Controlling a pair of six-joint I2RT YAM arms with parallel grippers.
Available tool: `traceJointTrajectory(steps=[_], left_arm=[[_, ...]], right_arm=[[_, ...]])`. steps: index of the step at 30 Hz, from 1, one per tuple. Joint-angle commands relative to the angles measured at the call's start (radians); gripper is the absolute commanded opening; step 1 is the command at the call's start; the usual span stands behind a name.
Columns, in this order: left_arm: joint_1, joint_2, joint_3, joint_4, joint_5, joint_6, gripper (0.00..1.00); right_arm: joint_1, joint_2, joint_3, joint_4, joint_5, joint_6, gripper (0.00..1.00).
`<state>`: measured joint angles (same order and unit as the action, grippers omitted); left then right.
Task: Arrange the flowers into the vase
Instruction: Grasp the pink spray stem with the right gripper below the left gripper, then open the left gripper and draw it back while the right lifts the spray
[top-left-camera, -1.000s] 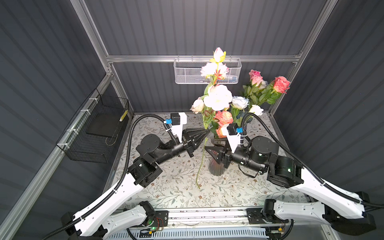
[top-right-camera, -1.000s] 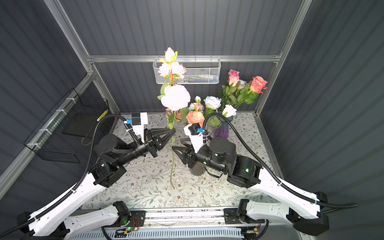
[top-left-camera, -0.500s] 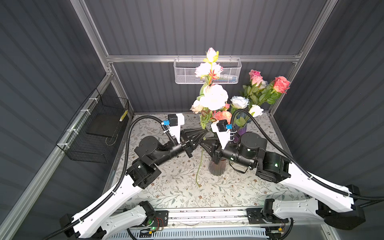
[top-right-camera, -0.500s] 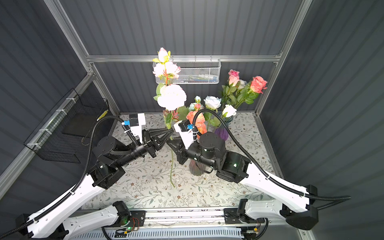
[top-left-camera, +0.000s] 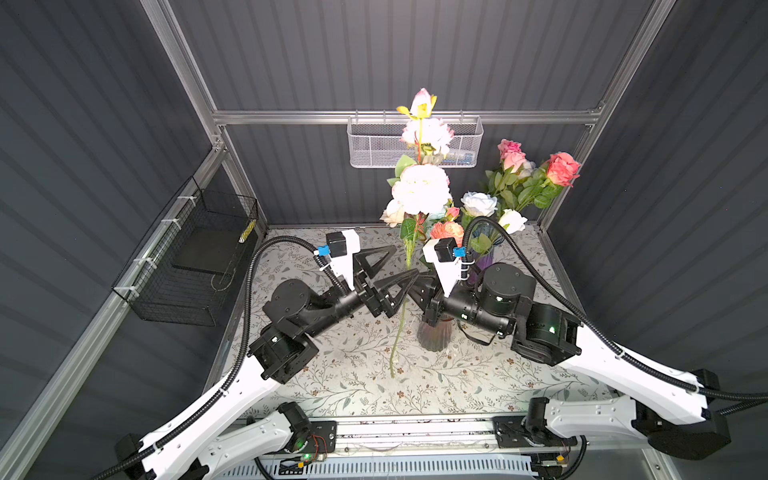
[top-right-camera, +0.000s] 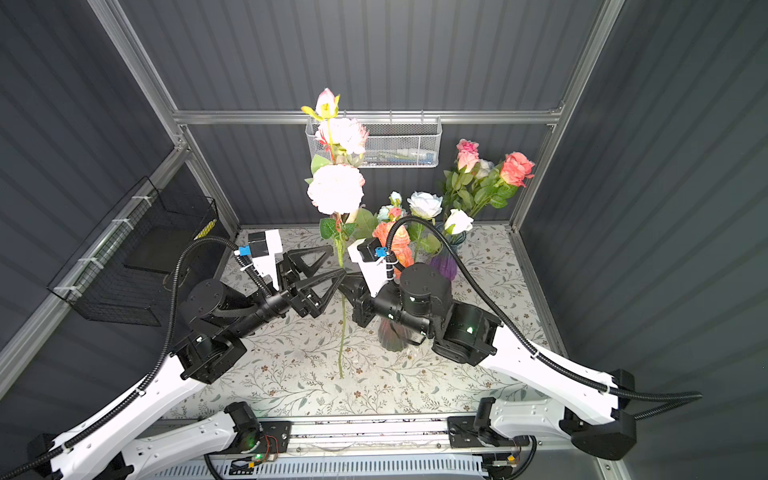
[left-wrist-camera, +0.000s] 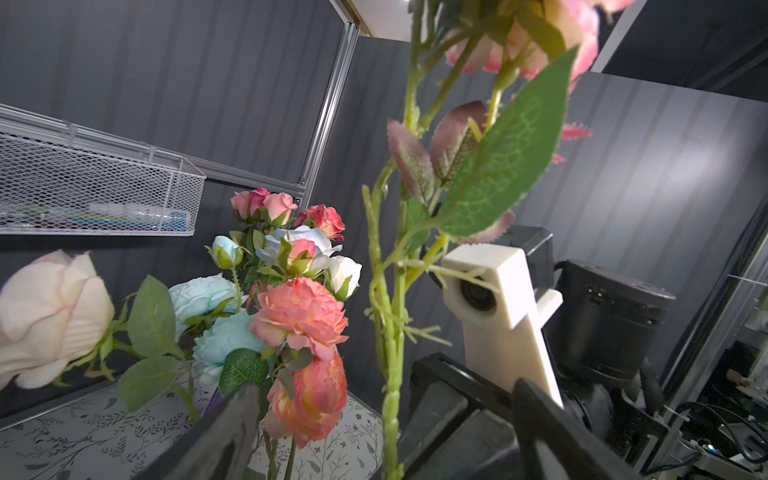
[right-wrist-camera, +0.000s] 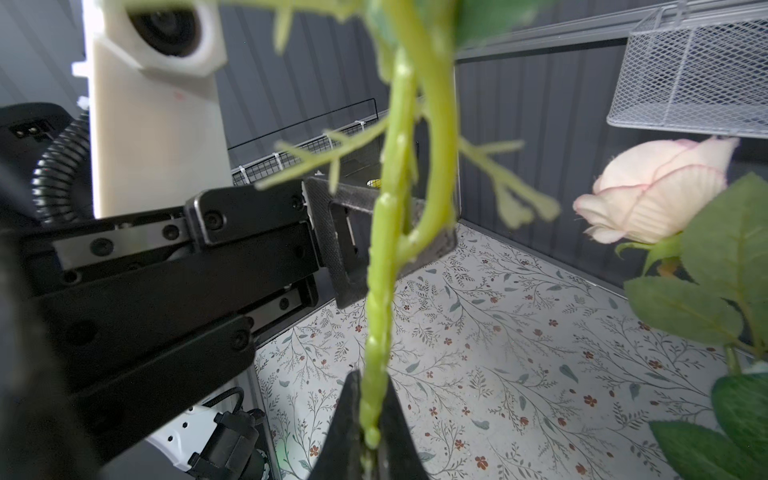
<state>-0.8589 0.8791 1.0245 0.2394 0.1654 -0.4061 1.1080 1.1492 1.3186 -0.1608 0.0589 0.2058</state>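
A tall flower stem (top-left-camera: 399, 332) with white and pink ruffled blooms (top-left-camera: 420, 194) stands upright left of the ribbed glass vase (top-left-camera: 434, 334). My right gripper (right-wrist-camera: 370, 419) is shut on this stem (top-right-camera: 341, 332), seen in both top views (top-left-camera: 411, 289). My left gripper (top-left-camera: 404, 262) is open, one finger on each side of the stem (left-wrist-camera: 388, 374) without touching it. Coral, pale blue and cream flowers (left-wrist-camera: 299, 316) stand in the glass vase (top-right-camera: 392, 334). Pink and white roses (top-left-camera: 528, 174) rise from a purple vase (top-left-camera: 484, 262) behind my right arm.
A white mesh basket (top-left-camera: 415, 143) hangs on the back wall behind the tall blooms. A black wire basket (top-left-camera: 195, 257) is fixed to the left wall. The floral table mat (top-left-camera: 332, 374) lies under both arms. A cream rose (right-wrist-camera: 656, 191) leans near my right gripper.
My right gripper has moved left and shut on the tall stem. My left gripper, shut on that stem before, has opened and let it go. The blooms have shifted slightly left.
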Motion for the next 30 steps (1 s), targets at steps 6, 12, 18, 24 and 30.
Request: traceJointTrajectory(steps=[6, 12, 18, 24, 30], left_arm=[[-0.004, -0.313, -0.168, -0.140, -0.301, 0.097, 1.00], [-0.004, -0.516, -0.263, -0.274, -0.445, 0.094, 1.00], [-0.005, -0.590, -0.293, -0.364, -0.499, 0.082, 1.00], [-0.005, -0.597, -0.314, -0.380, -0.501, 0.073, 1.00], [-0.006, -0.578, -0.317, -0.380, -0.504, 0.073, 1.00]], right_arm=[[-0.001, -0.072, 0.058, -0.031, 0.089, -0.097, 0.08], [-0.002, -0.130, 0.093, -0.026, 0.202, -0.180, 0.07], [-0.002, -0.150, 0.180, -0.101, 0.313, -0.272, 0.08], [-0.038, -0.182, 0.203, -0.150, 0.407, -0.316, 0.07], [-0.151, -0.211, 0.148, -0.164, 0.378, -0.258, 0.07]])
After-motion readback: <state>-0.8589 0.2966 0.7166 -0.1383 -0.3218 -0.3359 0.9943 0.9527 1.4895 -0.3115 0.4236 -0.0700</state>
